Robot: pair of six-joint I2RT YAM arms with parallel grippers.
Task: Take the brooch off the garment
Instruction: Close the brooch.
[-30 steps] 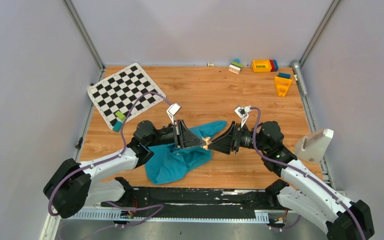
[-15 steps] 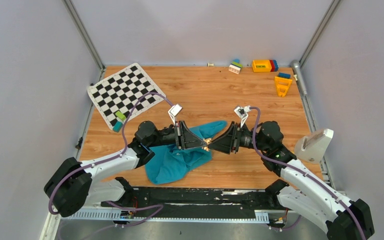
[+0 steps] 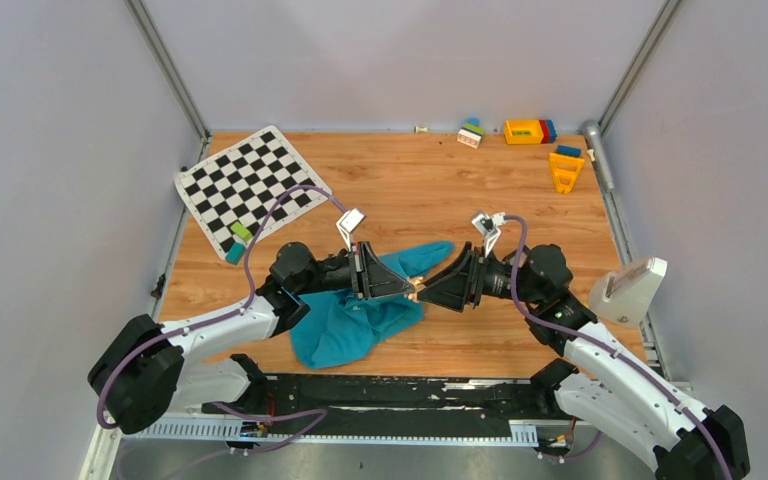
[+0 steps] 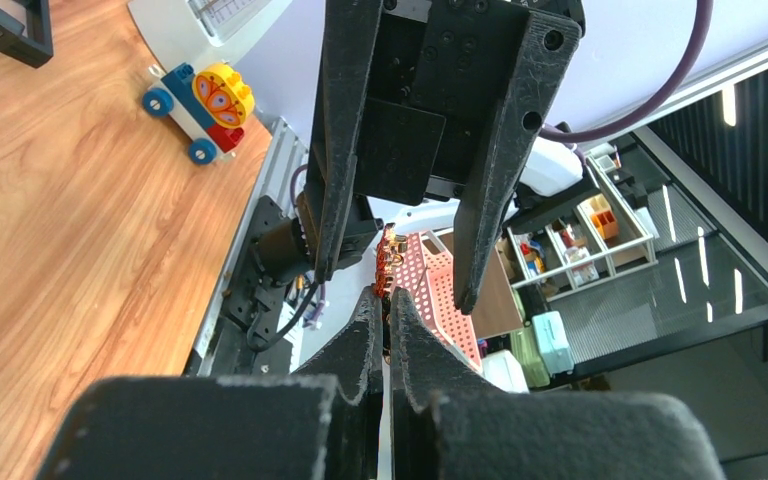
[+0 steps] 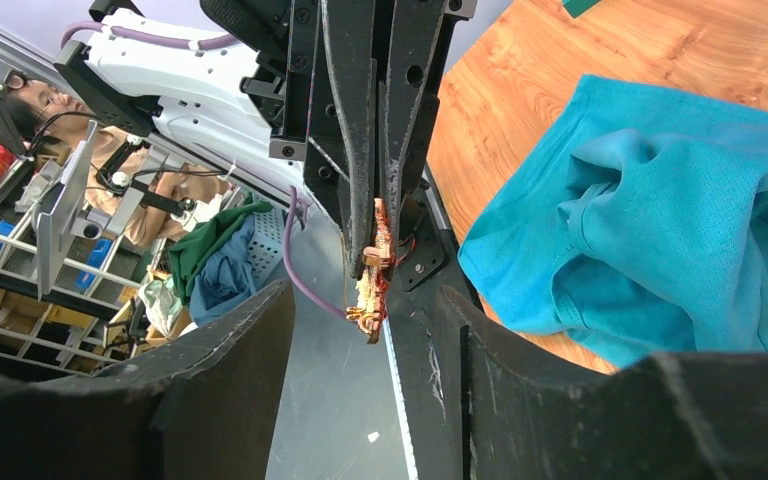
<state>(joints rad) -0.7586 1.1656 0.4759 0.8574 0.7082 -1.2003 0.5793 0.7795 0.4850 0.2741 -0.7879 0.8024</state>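
Teal garment (image 3: 355,325) lies crumpled on the wooden table (image 3: 410,190), top view. Left gripper (image 3: 409,288) and right gripper (image 3: 424,291) meet tip to tip above its right edge.

Left wrist: left jaws pinched tight on a small coppery brooch (image 4: 388,262); right jaws stand apart either side of it.

Right wrist: brooch hangs clear of the cloth. Handover likely. Right should close squarely on the exposed end before left lets go.

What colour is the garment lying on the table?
Teal-blue; the garment shows best in the right wrist view.
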